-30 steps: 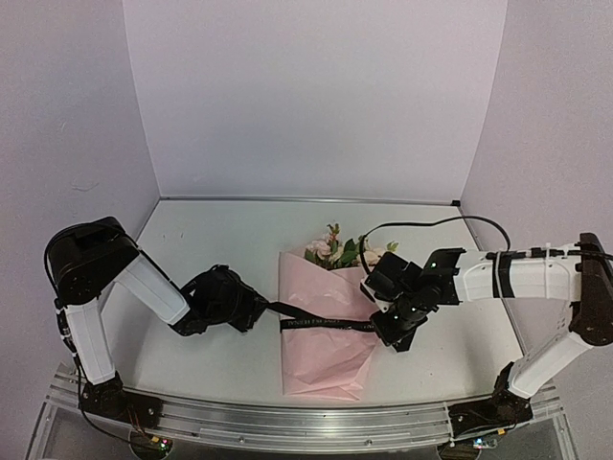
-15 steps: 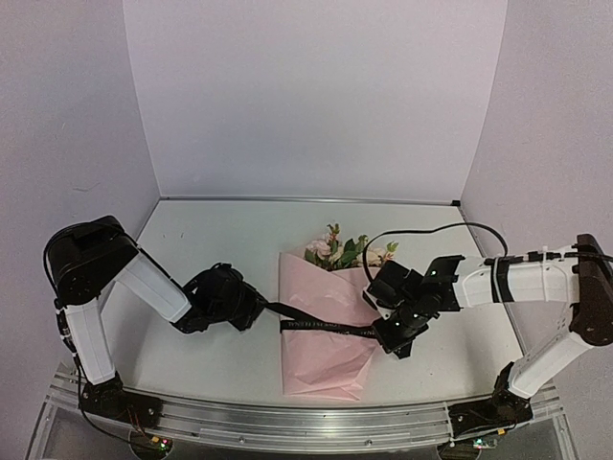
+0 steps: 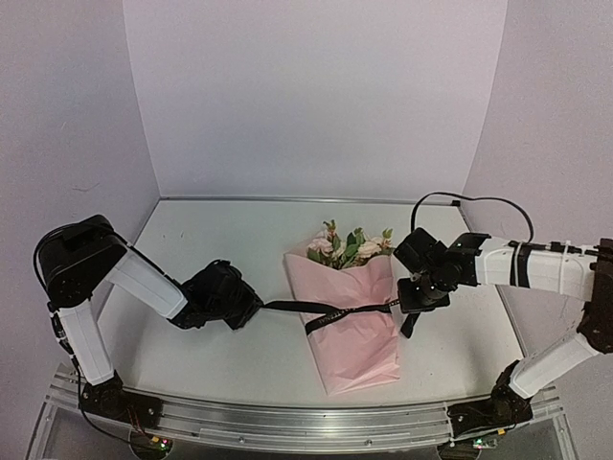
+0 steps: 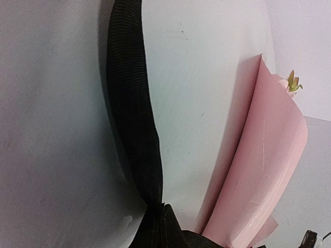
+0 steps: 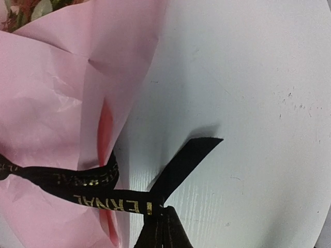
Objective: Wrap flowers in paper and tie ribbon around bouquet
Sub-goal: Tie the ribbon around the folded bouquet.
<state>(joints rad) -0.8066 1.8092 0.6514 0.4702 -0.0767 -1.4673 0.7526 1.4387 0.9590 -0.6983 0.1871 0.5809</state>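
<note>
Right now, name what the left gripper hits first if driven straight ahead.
Most likely the bouquet, at its pink paper side: the left gripper, shut on the ribbon, points straight at it; height unclear.

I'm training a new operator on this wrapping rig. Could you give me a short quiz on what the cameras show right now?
1. True or false: the ribbon lies loose on the table beside the bouquet, touching neither gripper.
2. Which holds the ribbon? A) the left gripper only; B) the right gripper only; C) both, one at each side of the bouquet.
3. Fill in: in the overhead view the flowers stick out of the bouquet's ___ end (upper or lower).

Key: 1 false, the ribbon runs across the paper cone and is gripped at both sides; 2 C; 3 upper.
</note>
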